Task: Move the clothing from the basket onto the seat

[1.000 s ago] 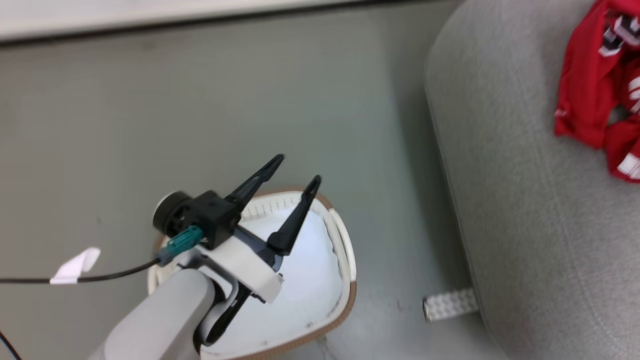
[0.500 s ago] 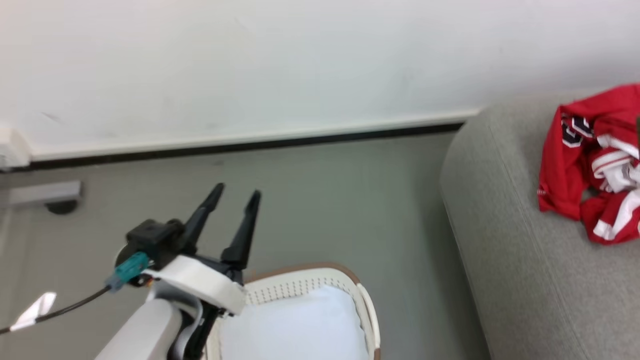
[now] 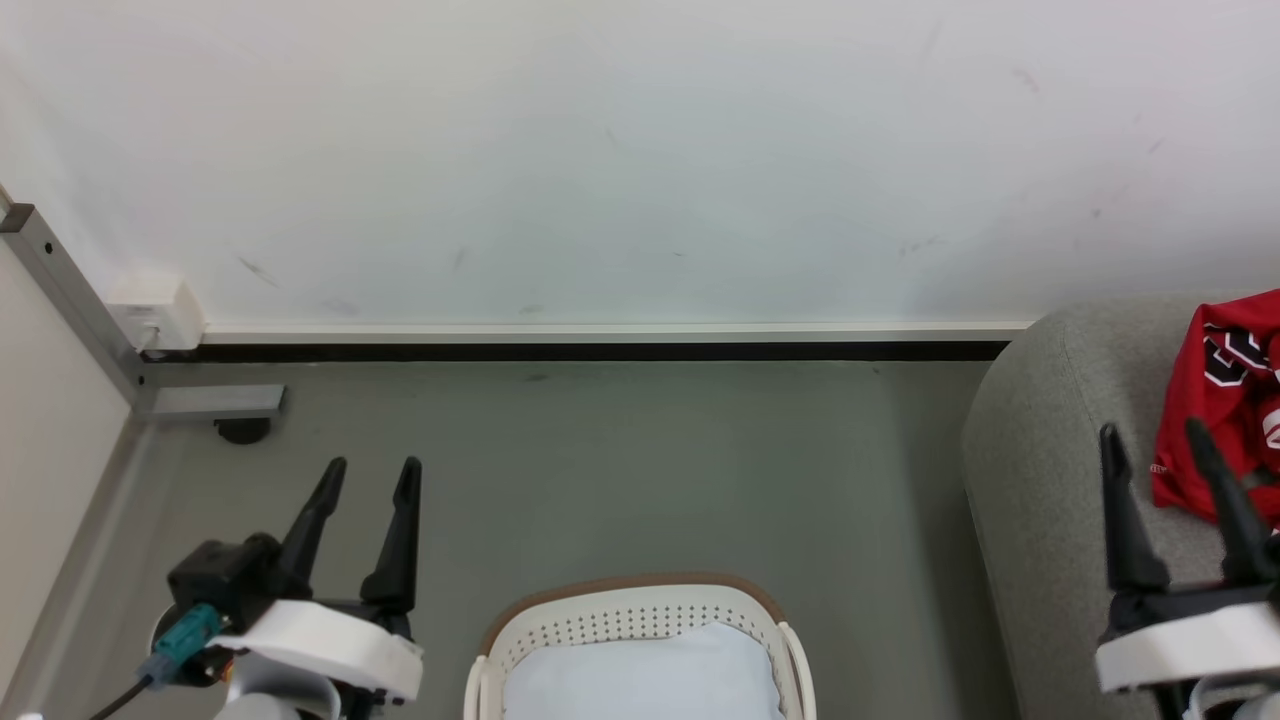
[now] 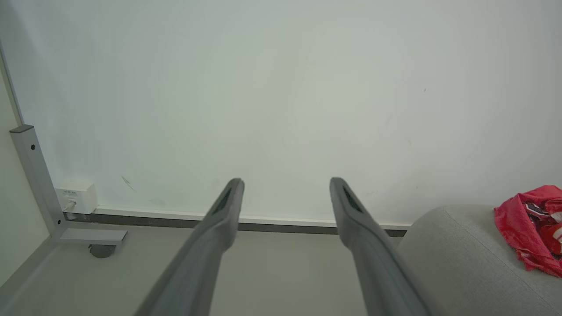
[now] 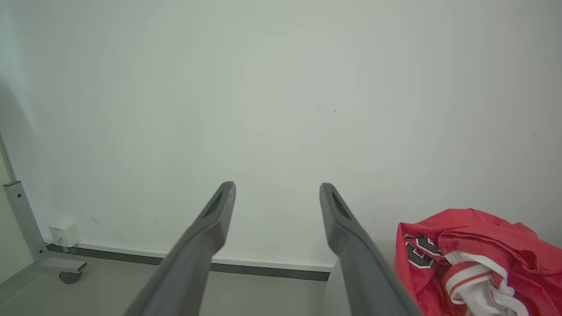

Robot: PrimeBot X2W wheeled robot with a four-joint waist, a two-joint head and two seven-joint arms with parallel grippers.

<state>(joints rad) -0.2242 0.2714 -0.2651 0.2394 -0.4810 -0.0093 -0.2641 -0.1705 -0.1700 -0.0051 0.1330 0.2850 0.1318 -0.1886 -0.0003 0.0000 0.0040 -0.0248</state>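
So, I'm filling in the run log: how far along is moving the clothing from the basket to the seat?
Done, it seems: the red clothing lies bunched on the grey seat. In hand: nothing; the left gripper and right gripper are open and empty. The basket shows a pale cloth and no red, though its near end is cut off. Left: likely nothing.

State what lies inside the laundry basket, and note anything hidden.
Inside the basket lies a pale blue-white cloth. Whatever is beneath that cloth is covered, and the basket's near part lies out of frame.
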